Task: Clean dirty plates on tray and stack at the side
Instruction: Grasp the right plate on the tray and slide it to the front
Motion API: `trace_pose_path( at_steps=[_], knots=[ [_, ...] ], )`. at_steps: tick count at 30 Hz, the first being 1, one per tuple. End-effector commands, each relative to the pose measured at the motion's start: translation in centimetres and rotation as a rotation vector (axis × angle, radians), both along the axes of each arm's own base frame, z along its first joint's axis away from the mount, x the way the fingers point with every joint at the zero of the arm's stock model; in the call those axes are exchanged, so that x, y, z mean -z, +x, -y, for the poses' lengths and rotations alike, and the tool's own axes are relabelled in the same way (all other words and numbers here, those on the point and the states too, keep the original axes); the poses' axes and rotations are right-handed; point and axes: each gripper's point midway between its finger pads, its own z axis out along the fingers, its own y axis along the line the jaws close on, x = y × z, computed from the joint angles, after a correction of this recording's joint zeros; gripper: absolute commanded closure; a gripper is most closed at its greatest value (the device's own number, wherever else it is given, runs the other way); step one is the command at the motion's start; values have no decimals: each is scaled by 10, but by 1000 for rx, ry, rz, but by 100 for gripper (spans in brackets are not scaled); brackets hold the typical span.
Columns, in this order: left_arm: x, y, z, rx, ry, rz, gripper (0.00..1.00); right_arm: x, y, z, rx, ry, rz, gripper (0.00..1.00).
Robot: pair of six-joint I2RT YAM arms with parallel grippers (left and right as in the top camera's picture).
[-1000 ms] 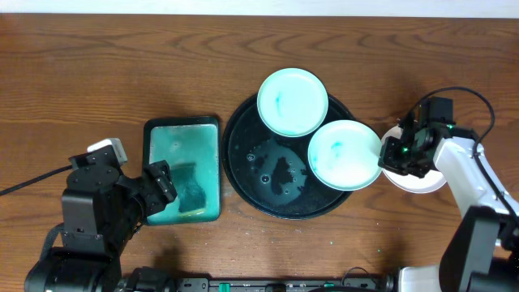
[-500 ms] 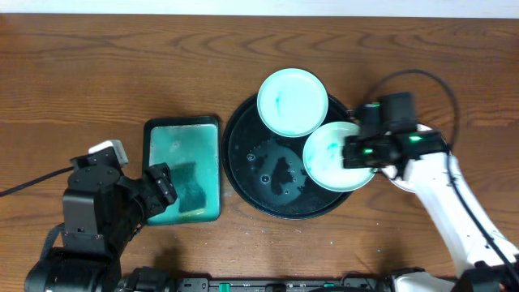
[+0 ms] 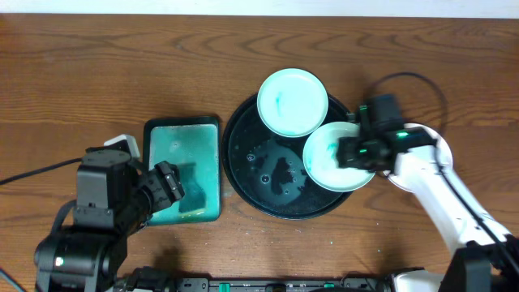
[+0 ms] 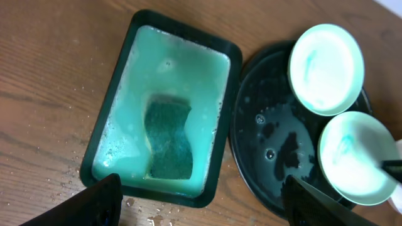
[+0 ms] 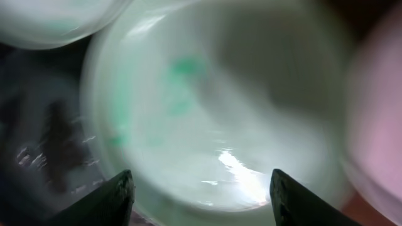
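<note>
**Right hand over the lower plate, both hands released**

Overhead, I see the black tray [image 3: 243,182] in the middle of the counter [image 3: 97,65] with two smeared plates on it. The upper plate [image 3: 292,101] overlaps the tray's top rim and the lower plate [image 3: 324,158] sits at its right edge. My right hand [image 3: 357,151] hangs over the lower plate. Overhead hides its fingers. The blurred right wrist view shows them spread, gripping nothing, with the plate filling the frame beneath. My left hand [image 4: 201,188] is spread wide at the teal tray [image 4: 182,34]. Its wrist view shows the dark sponge [image 4: 168,139] in pale green water far more plainly than overhead.
</note>
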Motion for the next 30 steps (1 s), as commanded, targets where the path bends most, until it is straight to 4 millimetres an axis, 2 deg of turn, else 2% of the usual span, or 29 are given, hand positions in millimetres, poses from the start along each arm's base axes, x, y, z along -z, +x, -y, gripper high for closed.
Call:
trace_pose_path(
  at_steps=[1, 4, 7, 10, 14, 16, 18, 19, 20, 22, 26, 28, 30],
  knots=[
    [2, 3, 1, 6, -2, -19, 19, 2, -1, 43, 186, -26, -29, 33],
    [5, 5, 1, 6, 0, -36, 19, 19, -9, 57, 234, -29, -83, 36],
    [7, 6, 2, 6, 0, -42, 19, 33, -11, 47, 194, 14, -103, 44],
    [6, 6, 2, 7, 0, -41, 19, 42, -9, 39, 176, 47, -92, 59],
    [8, 4, 3, 13, -3, -50, 19, 46, -11, 39, 193, 49, -92, 65],
    [9, 2, 3, 13, -3, -57, 19, 47, -11, 40, 194, 46, -93, 74],
    [9, 2, 3, 13, -3, -61, 19, 47, -11, 40, 197, 43, -94, 93],
    [9, 1, 3, 13, -2, -63, 19, 47, -11, 40, 197, 43, -93, 99],
    [9, 1, 3, 13, -2, -64, 19, 46, -11, 40, 196, 45, -93, 99],
    [9, 1, 3, 13, -2, -64, 19, 43, -10, 39, 191, 52, -81, 99],
    [7, 0, 3, 13, -4, -53, 19, 21, -6, 37, 131, 49, -8, 99],
    [5, -1, 3, 15, -8, -41, 19, 4, -6, 29, 45, 74, 48, 99],
    [2, -3, 5, 22, -19, -28, 19, -13, -9, 12, -92, 127, 109, 99]
  ],
)
